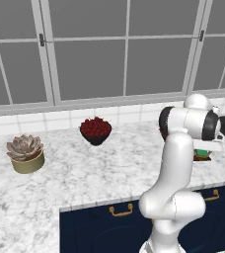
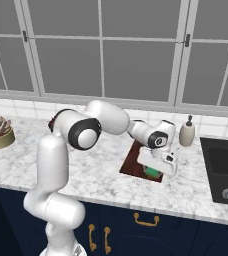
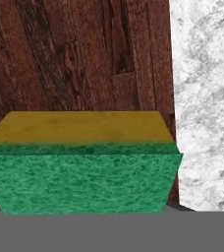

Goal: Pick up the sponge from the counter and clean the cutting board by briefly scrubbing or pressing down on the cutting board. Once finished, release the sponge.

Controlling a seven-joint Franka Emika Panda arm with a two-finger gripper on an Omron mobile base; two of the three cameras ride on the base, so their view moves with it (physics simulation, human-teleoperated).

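The sponge takes up the lower hand view, green face toward the camera and yellow body behind it, hiding the fingertips. It hangs close over the dark reddish-brown cutting board, near the board's edge beside the marbled counter. In the right base view my gripper points down over the near end of the cutting board, shut on the sponge, whose green shows under the hand. In the left base view the gripper is low behind the arm's elbow.
A black bowl of red fruit stands at the back of the counter, and a potted succulent sits to the left. A soap bottle and a dark sink lie right of the board. Windows run behind.
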